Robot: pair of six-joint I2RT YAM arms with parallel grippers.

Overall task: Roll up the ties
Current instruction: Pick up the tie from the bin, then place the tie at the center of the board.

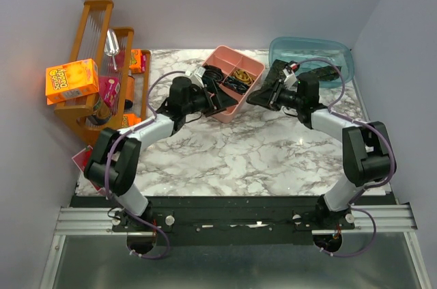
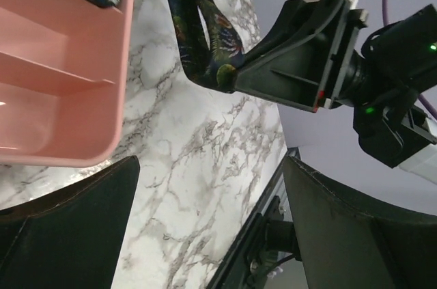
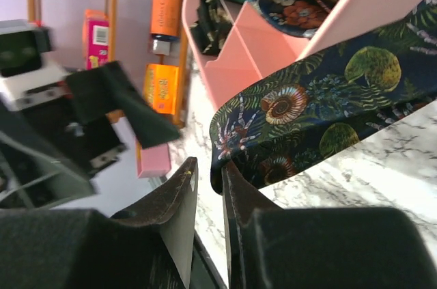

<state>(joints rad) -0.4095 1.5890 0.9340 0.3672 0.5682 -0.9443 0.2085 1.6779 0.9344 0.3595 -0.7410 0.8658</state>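
- The marble table lies just beyond the two arm bases, and both arms reach across it toward its far middle.
- The left gripper hovers above the marble at the near corner of the pink tray. Its jaws are spread wide and hold nothing.
- The right gripper faces it from the other side, close to the tray's right wall. It is clenched on the folded end of a tie, with the fold pinched between the fingertips.
- This tie is dark with a leaf and flower print. It runs from the pinch past the tray's outer wall, above the marble; whether it touches the table I cannot tell.
- Inside the tray's compartments sit rolled ties of similar dark patterned cloth.
- Farther back on the right stands a teal bin.
- At the far left a wooden rack carries an orange box.
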